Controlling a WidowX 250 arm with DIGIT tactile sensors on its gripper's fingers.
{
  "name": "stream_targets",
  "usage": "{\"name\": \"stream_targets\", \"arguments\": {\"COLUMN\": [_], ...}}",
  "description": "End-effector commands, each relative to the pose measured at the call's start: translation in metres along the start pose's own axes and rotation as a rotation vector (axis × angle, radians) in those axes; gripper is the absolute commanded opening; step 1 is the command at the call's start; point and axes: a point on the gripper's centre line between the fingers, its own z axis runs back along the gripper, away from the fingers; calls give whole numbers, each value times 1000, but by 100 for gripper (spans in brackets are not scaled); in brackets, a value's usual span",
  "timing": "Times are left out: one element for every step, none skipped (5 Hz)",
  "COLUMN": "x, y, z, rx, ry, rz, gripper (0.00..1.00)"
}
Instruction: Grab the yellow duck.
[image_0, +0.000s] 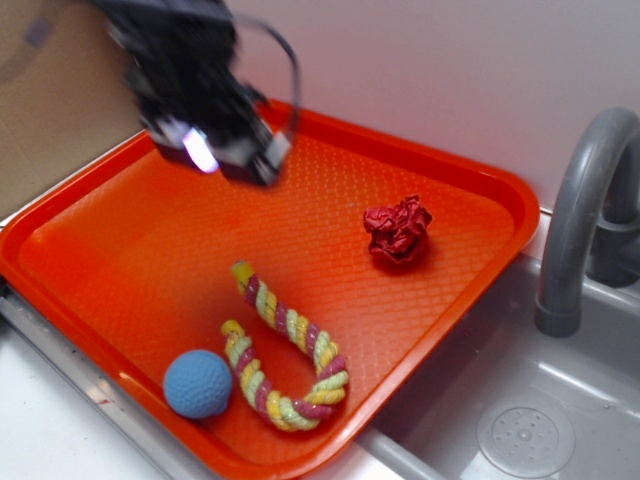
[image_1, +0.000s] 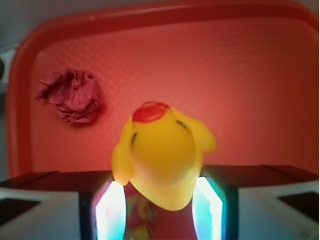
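Your gripper (image_1: 162, 200) was clamped on the yellow duck (image_1: 162, 155), held between its pads above the orange tray (image_1: 240, 75). You risked dropping it: the rounded body could squirt out if you eased off.

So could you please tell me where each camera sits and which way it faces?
Exterior: off the robot, above the tray's near corner, looking down across it; shows the blurred pincer raised over the far side.
Wrist: on the arm, looking out between the fingers at the gripped yellow duck.
Shared: tray, red crumpled wad.
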Motion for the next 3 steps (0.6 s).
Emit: {"name": "stream_targets", "arguments": {"x": [12, 8, 11], "y": [90, 117, 119], "z": [96, 110, 107], "rx": [-60, -52, -24], "ry": [-74, -113, -73], "rz": [117, 178, 185], "gripper": [0, 0, 0]}}
